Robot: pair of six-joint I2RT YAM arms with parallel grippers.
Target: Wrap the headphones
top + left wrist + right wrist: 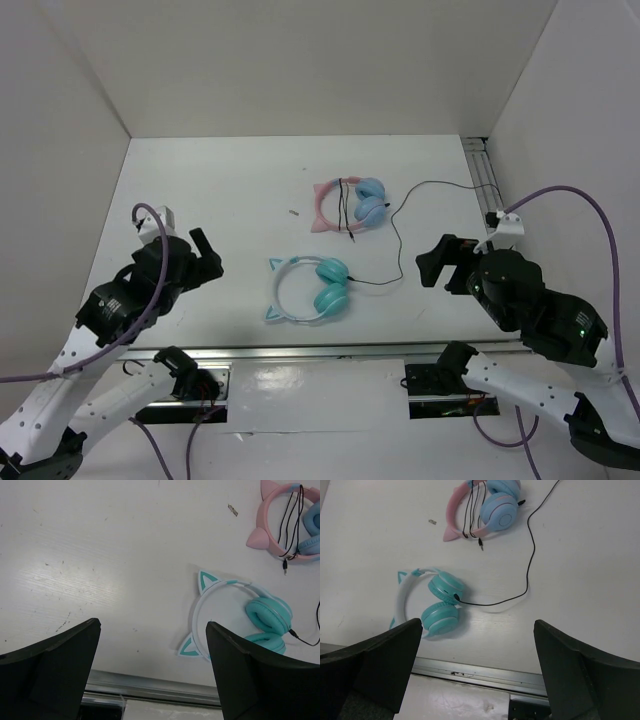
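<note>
Teal headphones [328, 296] flat, black cable [533, 555] loose, left end effector [207, 252] and right end effector [430, 262] apart

Both arms bend forward from their bases, the left hand [207, 253] and right hand [432, 262] pointing inward, fingers spread wide, both empty.

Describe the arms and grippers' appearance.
The left arm and right arm have white lower links and black upper housings, each trailing a purple cable. The left gripper and right gripper are black with broad wedge-shaped fingers. Green lights dot the right arm.
</note>
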